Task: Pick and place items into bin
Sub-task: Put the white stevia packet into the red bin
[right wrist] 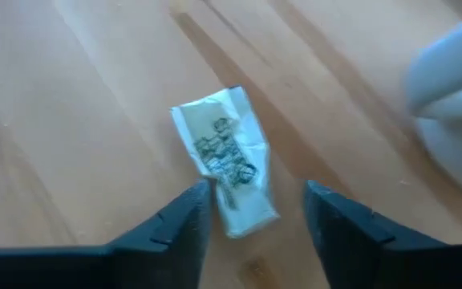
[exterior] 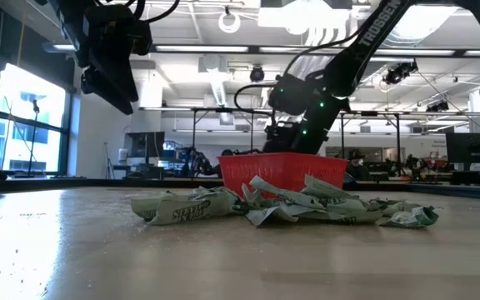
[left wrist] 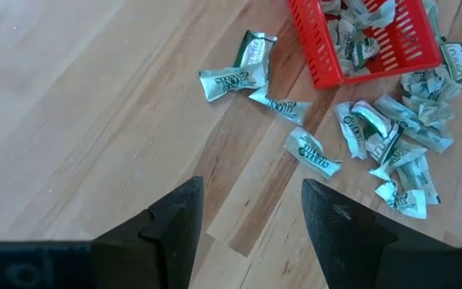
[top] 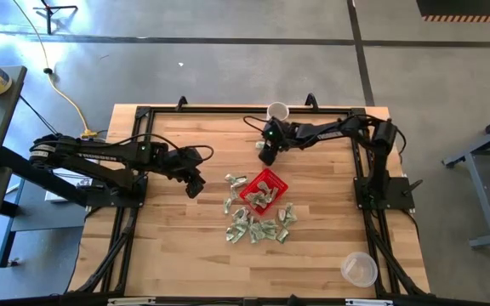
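Several crumpled paper pieces (top: 258, 228) scattered beside red basket (top: 264, 189) mid-surface, some inside. Right claw (right wrist: 253, 210) spread open, empty, low over one stray piece (right wrist: 224, 170) near white mug (top: 277, 111). Left claw (left wrist: 247, 210) open, empty, hovering.

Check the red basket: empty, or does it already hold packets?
Partly filled. The red basket holds several crumpled packets in the left wrist view, while many more packets lie on the table outside it.
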Robot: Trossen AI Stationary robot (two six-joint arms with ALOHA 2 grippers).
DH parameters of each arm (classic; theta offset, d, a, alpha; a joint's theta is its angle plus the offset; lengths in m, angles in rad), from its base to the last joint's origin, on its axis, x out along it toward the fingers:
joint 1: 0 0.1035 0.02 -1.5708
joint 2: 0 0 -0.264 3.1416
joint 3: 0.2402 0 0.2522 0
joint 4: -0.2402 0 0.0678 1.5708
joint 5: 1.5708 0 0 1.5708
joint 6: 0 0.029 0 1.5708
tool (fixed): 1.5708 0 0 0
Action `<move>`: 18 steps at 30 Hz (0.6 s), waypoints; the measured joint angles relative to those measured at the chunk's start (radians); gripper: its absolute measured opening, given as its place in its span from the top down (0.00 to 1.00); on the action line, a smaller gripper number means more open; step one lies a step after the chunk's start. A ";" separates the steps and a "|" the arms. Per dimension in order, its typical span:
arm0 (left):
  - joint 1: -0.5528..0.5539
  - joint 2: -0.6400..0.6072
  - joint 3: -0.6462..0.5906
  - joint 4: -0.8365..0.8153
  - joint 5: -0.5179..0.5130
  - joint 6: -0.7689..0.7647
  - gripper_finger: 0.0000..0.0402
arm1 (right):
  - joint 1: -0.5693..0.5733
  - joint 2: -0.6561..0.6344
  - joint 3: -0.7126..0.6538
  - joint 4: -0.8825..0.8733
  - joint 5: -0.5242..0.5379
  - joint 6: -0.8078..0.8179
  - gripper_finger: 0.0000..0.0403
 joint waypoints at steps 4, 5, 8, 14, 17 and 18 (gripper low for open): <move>0.000 0.000 0.000 0.000 0.000 0.000 0.39 | 0.012 0.006 0.001 0.004 -0.023 0.015 0.79; 0.000 0.000 0.000 0.000 0.000 0.000 0.39 | 0.015 0.007 0.001 0.006 -0.021 0.015 0.86; 0.000 0.000 0.000 0.000 -0.001 0.000 0.39 | 0.027 0.007 0.003 0.013 -0.015 0.032 0.97; 0.000 0.000 0.000 0.000 -0.003 0.000 0.39 | 0.061 -0.025 0.077 -0.064 -0.078 0.120 0.99; 0.000 0.000 0.000 0.002 -0.004 0.000 0.39 | 0.100 -0.115 0.144 -0.167 -0.092 0.094 0.98; 0.000 0.001 0.000 0.006 -0.004 0.001 0.39 | 0.112 -0.145 0.166 -0.219 -0.101 0.085 0.99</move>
